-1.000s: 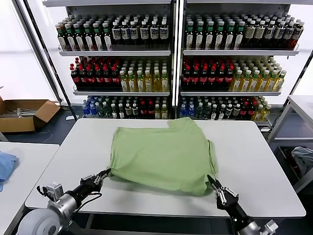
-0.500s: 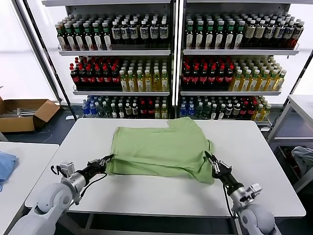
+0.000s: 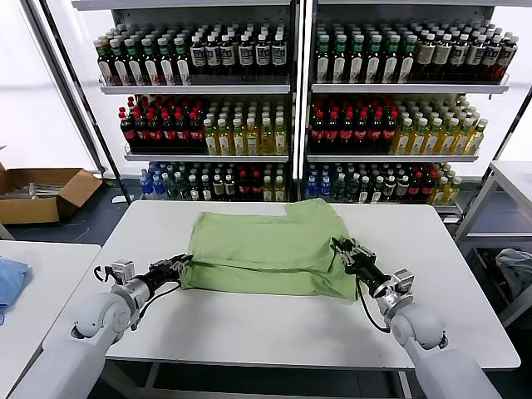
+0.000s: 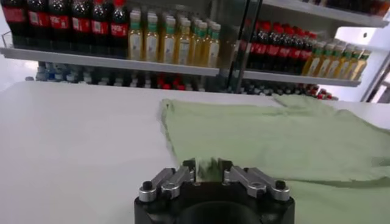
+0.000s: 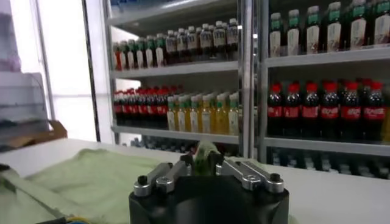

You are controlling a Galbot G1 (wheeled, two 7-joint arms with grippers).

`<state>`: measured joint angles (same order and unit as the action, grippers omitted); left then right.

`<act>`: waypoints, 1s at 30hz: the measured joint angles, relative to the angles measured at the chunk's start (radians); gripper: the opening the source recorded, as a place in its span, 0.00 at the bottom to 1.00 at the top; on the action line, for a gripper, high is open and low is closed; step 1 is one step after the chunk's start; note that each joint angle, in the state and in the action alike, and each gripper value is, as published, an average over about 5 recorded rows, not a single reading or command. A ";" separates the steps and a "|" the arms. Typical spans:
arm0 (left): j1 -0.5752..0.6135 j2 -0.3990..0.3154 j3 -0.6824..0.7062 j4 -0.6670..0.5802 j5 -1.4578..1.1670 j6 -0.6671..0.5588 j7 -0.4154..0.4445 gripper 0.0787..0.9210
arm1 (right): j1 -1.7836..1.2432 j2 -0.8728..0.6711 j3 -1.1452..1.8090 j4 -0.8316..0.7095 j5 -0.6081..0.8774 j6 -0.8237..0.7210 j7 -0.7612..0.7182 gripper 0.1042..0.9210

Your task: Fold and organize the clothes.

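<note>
White desk [image 3: 249,328] | my left tool [image 3: 178,264] low, opening at shirt [image 3: 266,245] hem | my right tool [image 3: 347,253] raised, opening at opposite hem

Bright, even light — window glare at left, soft shadows, wrist backgrounds blurred.

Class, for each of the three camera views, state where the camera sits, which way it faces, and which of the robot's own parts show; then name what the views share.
Head view: on the robot's head, facing forward and down at the white table, with bottle shelves behind; both arms show.
Left wrist view: on the left arm, facing along the table over the left tool, opening at the green shirt.
Right wrist view: on the right arm, facing the shelves over the right tool, opening at shirt fabric.
Shared: all three show the shirt, table and shelves.
</note>
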<state>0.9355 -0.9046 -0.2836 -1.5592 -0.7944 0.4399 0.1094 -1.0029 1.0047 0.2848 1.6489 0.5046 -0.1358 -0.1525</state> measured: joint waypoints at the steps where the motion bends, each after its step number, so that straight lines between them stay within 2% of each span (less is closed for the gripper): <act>1: 0.005 0.002 -0.006 -0.003 0.001 0.002 -0.002 0.36 | -0.013 -0.005 0.006 0.012 -0.003 -0.010 0.009 0.47; 11: 0.093 -0.003 -0.057 -0.078 0.018 0.024 -0.024 0.72 | -0.164 -0.017 0.055 0.132 -0.034 -0.117 0.097 0.81; 15: 0.113 -0.013 -0.059 -0.090 0.034 0.032 -0.033 0.84 | -0.205 -0.008 0.058 0.153 -0.043 -0.167 0.131 0.87; 17: 0.118 -0.019 -0.057 -0.092 0.041 0.034 -0.036 0.87 | -0.218 -0.002 0.058 0.159 -0.045 -0.191 0.145 0.84; 21: 0.124 -0.032 -0.047 -0.088 0.051 0.036 -0.037 0.86 | -0.233 0.011 0.055 0.165 -0.043 -0.225 0.166 0.71; 30: 0.130 -0.043 -0.025 -0.074 0.060 0.032 -0.032 0.58 | -0.255 0.023 0.059 0.182 -0.026 -0.257 0.188 0.40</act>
<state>1.0653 -0.9474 -0.3084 -1.6327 -0.7346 0.4716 0.0770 -1.2583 1.0282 0.3435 1.8306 0.4791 -0.3932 0.0353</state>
